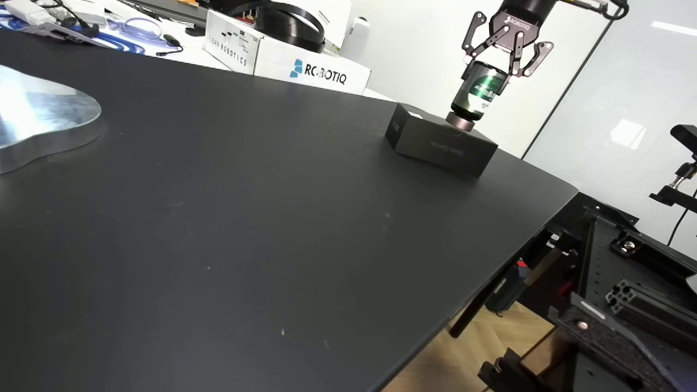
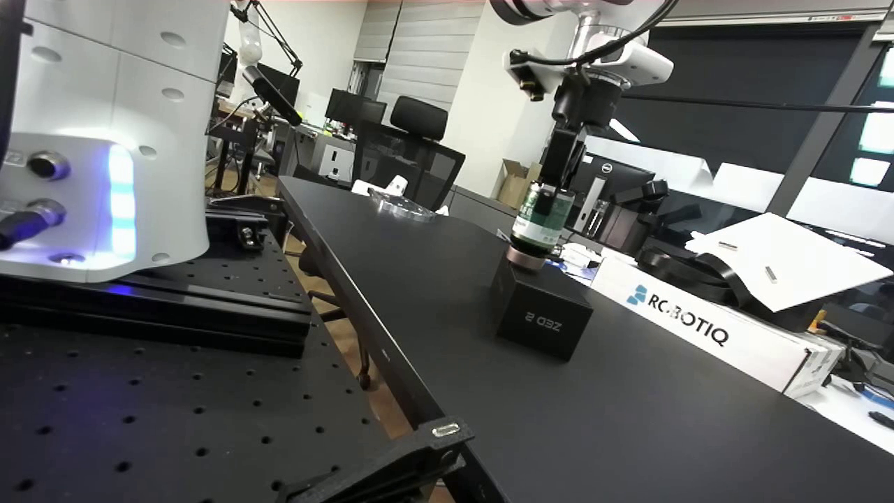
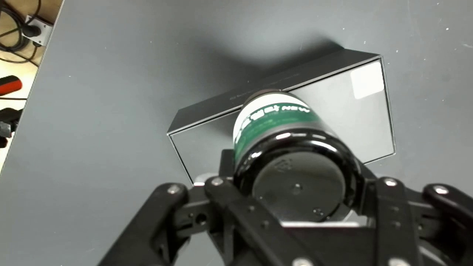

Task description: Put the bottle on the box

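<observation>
The bottle is upside down, with its reddish cap at the bottom and its dark base facing the camera in the wrist view. It has a green and white label and is a little tilted in an exterior view. My gripper is shut on the bottle near its dark base, one finger on each side. The black box lies flat on the table below, and also shows in the wrist view. The cap is at the box top in both exterior views; I cannot tell whether it touches.
The black table has an edge not far from the box. White Robotiq boxes with black items on top stand behind it. A shiny metal object lies on the table. The white robot base stands beside the table.
</observation>
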Robot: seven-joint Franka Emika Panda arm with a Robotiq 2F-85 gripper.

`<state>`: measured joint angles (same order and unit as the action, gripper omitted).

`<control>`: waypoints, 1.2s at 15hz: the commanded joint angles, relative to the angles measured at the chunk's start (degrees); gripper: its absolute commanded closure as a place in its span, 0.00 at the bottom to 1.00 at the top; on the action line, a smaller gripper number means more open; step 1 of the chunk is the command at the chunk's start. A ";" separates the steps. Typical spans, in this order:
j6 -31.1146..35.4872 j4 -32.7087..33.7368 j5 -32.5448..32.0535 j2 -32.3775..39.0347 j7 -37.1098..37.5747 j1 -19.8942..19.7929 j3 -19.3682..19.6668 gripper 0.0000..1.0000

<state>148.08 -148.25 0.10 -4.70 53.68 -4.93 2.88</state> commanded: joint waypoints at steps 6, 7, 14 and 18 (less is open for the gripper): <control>0.16 -1.57 1.55 -3.48 -1.76 -0.03 -0.25 0.00; -0.47 -1.80 1.48 -5.24 -1.82 -0.01 -0.40 0.00; -2.28 -4.06 2.54 -18.00 -3.07 -0.59 -2.85 0.00; -3.15 -3.21 3.00 -17.81 -3.54 -1.24 -4.09 0.00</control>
<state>145.09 -151.55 2.21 -22.50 50.82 -4.90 0.07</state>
